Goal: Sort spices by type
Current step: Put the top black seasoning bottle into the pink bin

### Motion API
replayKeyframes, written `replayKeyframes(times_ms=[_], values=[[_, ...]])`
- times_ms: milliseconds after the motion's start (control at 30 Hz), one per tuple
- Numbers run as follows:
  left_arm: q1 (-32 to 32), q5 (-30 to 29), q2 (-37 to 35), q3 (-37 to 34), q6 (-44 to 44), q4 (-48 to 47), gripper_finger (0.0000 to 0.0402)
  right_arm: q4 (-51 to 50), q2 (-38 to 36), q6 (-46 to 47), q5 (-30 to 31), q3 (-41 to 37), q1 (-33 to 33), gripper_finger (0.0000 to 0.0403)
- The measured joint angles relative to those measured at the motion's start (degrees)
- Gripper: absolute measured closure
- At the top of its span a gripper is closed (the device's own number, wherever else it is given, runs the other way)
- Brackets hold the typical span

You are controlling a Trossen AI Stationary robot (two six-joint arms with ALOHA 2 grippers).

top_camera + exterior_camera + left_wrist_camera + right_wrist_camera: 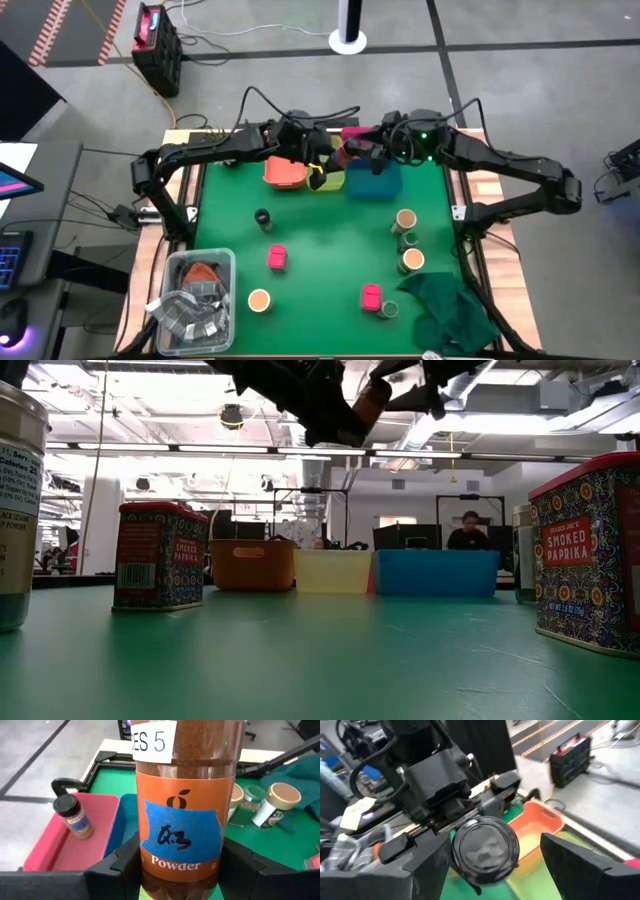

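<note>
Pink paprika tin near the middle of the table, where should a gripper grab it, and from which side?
Probably best from straight above, closing on two opposite flat sides of the pink tin near its top. It stands upright and square-sided, apart from the other containers, so the fingers should have room to drop down.

Grey concrete floor (pixel 500 90) surrounds the table (pixel 483 180); behind it, ceiling strip lights (pixel 150 448) and a seated person (pixel 468 532).
</note>
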Motion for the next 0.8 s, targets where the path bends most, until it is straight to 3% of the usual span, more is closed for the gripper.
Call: replayKeyframes(times_ms=[200,400,600,800], values=[[-0.1,0.0,0.0,0.0,2.8,-2.3,0.0211,-0.4,2.0,0.8,-3.1,0.0,1.4,0.0038],[-0.4,-0.3,0.0,0.0,3.7,-4.4,0.0211,0.2,4.8,-0.7,-3.3,0.0,2.7,0.0038],[-0.9,-0.6,0.0,0.0,4.2,-6.0,0.0211,1.1,7.6,-2.0,-3.3,0.0,2.6,0.0068],[-1.0,-0.9,0.0,0.0,3.6,-8.5,0.021,2.1,8.2,-3.9,-3.3,0.0,2.6,0.013]])
